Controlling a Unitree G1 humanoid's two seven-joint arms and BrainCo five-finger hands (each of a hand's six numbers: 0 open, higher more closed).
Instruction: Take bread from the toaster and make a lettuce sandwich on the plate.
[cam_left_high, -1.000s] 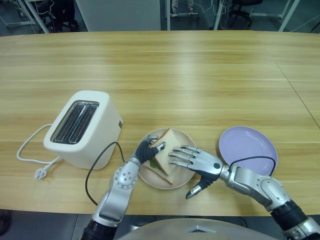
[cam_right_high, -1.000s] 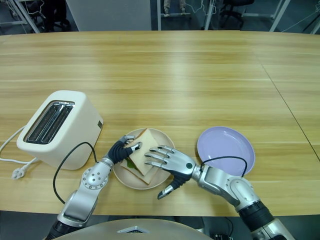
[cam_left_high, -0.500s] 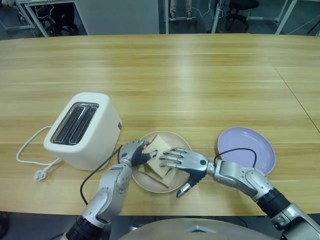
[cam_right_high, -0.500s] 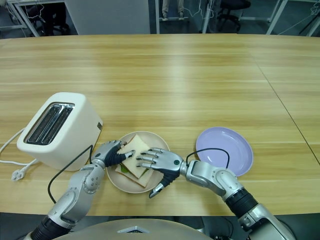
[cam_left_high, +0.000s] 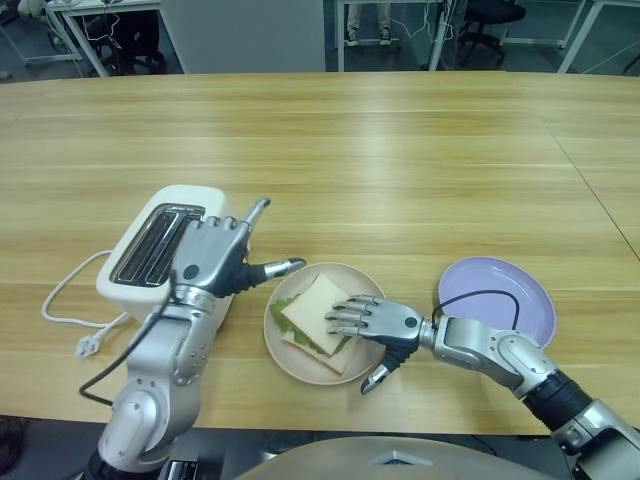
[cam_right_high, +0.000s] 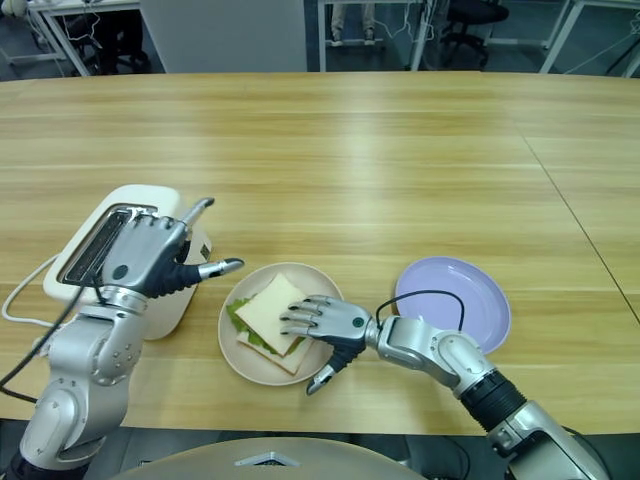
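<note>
Right eye view, left hand (cam_right_high: 143, 262) partly hides toaster (cam_right_high: 88, 246)

You can see the left hand (cam_left_high: 212, 258) up in front of the toaster (cam_left_high: 148, 248), fingers spread wide and holding nothing. The sandwich (cam_left_high: 308, 322) lies on the tan plate (cam_left_high: 300, 372), with green lettuce (cam_left_high: 276, 312) poking out under the top bread (cam_left_high: 312, 300). The right hand (cam_left_high: 385, 322) rests its fingers flat on that bread. A purple plate (cam_left_high: 500, 290) sits to the right on the wooden table (cam_left_high: 400, 150).
</note>
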